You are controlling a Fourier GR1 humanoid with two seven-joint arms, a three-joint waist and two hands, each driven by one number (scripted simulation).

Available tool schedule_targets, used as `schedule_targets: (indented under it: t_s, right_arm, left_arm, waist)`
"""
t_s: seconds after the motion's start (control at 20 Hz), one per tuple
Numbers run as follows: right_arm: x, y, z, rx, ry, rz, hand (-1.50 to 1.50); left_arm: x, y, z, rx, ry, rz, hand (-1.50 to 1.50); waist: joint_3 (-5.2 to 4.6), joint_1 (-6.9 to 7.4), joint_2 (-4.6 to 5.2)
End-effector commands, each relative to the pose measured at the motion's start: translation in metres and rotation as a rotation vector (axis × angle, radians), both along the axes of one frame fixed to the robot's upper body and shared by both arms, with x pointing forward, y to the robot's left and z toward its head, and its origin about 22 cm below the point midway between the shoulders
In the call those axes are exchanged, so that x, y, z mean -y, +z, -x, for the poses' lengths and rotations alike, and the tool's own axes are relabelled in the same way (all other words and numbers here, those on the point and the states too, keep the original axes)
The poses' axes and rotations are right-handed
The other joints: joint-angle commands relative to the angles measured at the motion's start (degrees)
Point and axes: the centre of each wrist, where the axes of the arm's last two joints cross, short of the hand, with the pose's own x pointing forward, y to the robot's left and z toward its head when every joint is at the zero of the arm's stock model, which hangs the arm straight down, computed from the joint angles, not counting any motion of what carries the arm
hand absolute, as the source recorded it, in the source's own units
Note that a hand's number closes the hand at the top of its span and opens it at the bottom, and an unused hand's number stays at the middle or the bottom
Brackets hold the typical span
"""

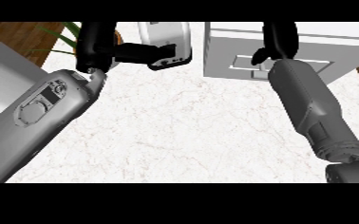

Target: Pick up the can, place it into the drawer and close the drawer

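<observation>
Head view. Left robot hand (133, 53) is clamped sideways round the silver can (168, 42), held above the tabletop (182, 123). Right robot hand (275, 42), fingers curled, rests at the drawer (231, 52). The can is probably light, rigid and slippery; hold it mid-body.

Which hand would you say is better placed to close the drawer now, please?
The right hand, probably. It sits against the front of the white drawer unit, while the left hand reaches toward a silvery object beside it, off the drawer front.
</observation>
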Motion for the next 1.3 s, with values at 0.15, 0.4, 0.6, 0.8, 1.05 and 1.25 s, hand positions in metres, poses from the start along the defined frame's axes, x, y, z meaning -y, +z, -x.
schedule_targets:
  t_s: [0.15, 0.4, 0.6, 0.8, 1.05, 1.25]
  right_arm:
    - [-0.012, 0.025, -0.012, 0.023, 0.051, -0.065, -1.50]
    - [-0.041, 0.042, -0.017, 0.082, 0.146, -0.274, -1.50]
    - [-0.055, 0.048, -0.019, 0.077, 0.194, -0.418, -1.50]
    - [-0.053, 0.049, -0.019, 0.110, 0.229, -0.533, -1.50]
    - [-0.059, 0.049, -0.020, 0.072, 0.264, -0.810, -1.50]
    - [-0.052, 0.046, -0.020, 0.069, 0.281, -0.837, -1.50]
  left_arm:
    - [-0.003, -0.003, 0.012, 0.005, -0.015, -0.005, -1.50]
    - [-0.012, -0.010, 0.011, -0.003, -0.003, 0.016, -1.50]
    - [-0.011, -0.013, 0.015, -0.007, 0.003, 0.012, -1.50]
    - [-0.023, -0.021, 0.017, -0.002, 0.005, 0.000, -1.50]
    - [-0.032, -0.034, 0.021, -0.014, 0.042, -0.014, -1.50]
    - [-0.034, -0.022, 0.026, -0.006, 0.022, 0.020, -1.50]
  waist:
    - [0.18, 1.36, 0.38]
    - [0.22, 0.65, 0.15]
    - [0.24, 0.35, -0.34]
    - [0.16, 0.13, -0.07]
    - [0.10, -1.49, -0.71]
    - [0.05, -1.35, -0.61]
